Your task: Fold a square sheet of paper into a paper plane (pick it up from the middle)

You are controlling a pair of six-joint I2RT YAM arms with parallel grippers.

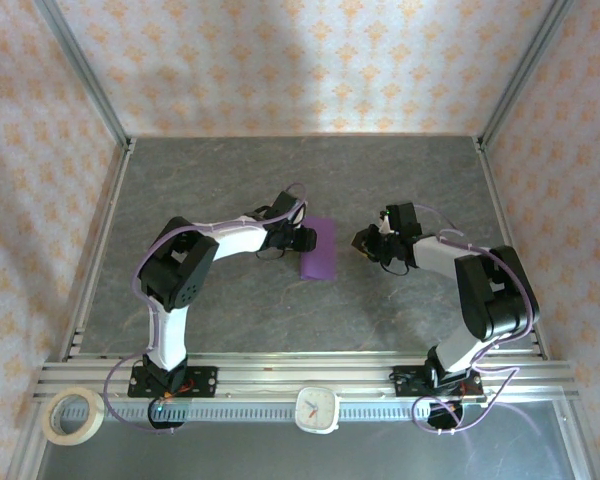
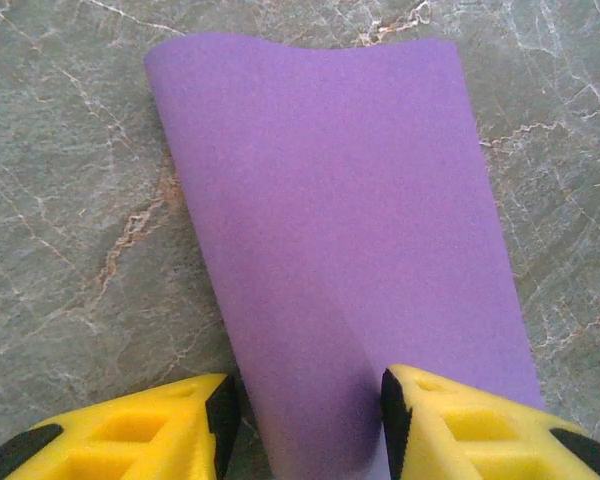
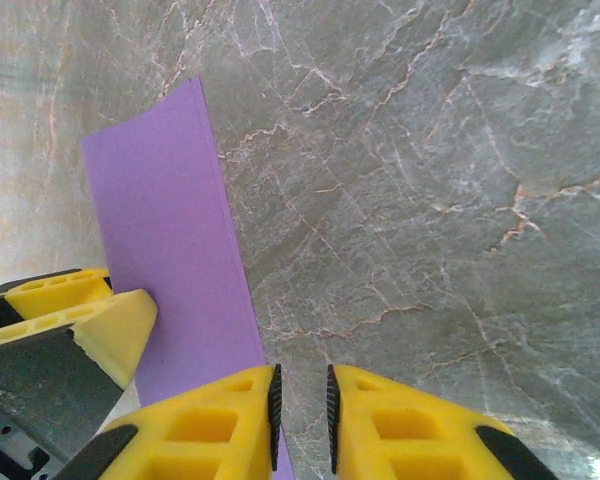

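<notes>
The square sheet of paper (image 1: 320, 250) is purple and lies on the table folded over into a narrow strip, between the two arms. In the left wrist view the paper (image 2: 330, 200) curves over in a soft rounded fold, not a sharp crease. My left gripper (image 2: 305, 420) is open, and its jaws straddle that fold, one just outside it and the other over the paper. My right gripper (image 3: 300, 410) hovers over bare table just beside the paper's (image 3: 170, 250) straight edge. Its jaws stand a narrow gap apart with nothing between them. The left gripper's fingers (image 3: 80, 310) rest at the strip's other side.
The grey marbled table (image 1: 230, 180) is enclosed by patterned walls and metal posts. A roll of tape (image 1: 73, 415) and a small white clock (image 1: 318, 408) sit on the aluminium rail at the near edge, beside the arm bases.
</notes>
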